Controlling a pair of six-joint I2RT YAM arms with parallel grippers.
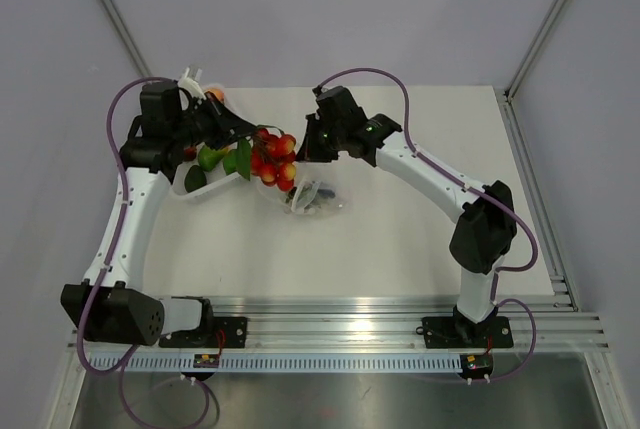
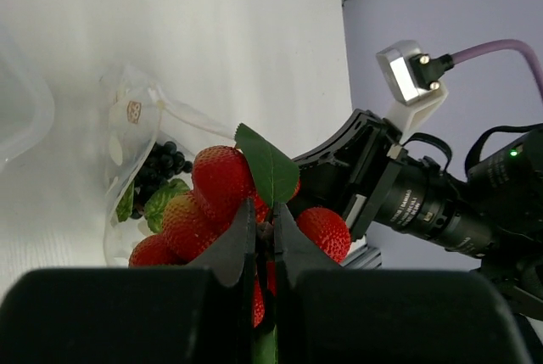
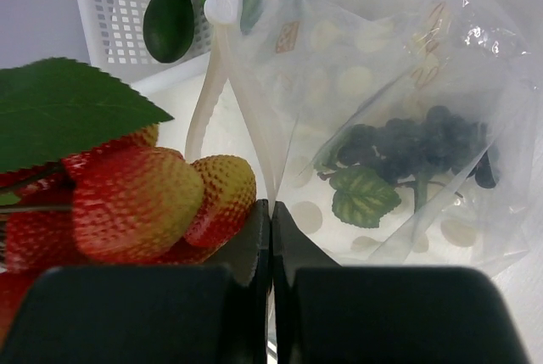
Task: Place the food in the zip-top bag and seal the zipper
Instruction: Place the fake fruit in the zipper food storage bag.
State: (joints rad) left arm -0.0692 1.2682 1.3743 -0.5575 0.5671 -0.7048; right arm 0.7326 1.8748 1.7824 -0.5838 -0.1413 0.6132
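A bunch of red strawberries [image 1: 273,161] with green leaves hangs just left of the zip-top bag [image 1: 318,197]. My left gripper [image 2: 265,211] is shut on the bunch's stem, and the strawberries [image 2: 219,184] hang beyond the fingertips. The clear bag [image 3: 399,109] lies on the table with dark purple grapes [image 3: 420,142] and a green leaf inside. My right gripper [image 3: 271,207] is shut on the bag's mouth edge, where the pale zipper strip [image 3: 244,97] runs up from the jaws. In the top view, the left gripper [image 1: 248,137] and right gripper [image 1: 303,154] face each other across the bunch.
A white perforated tray [image 1: 190,189] stands left of the bag, holding green pieces [image 1: 210,159] and a dark green one [image 3: 168,18]. The right arm's wrist camera [image 2: 424,203] sits close behind the strawberries. Metal rails run along the table's near edge.
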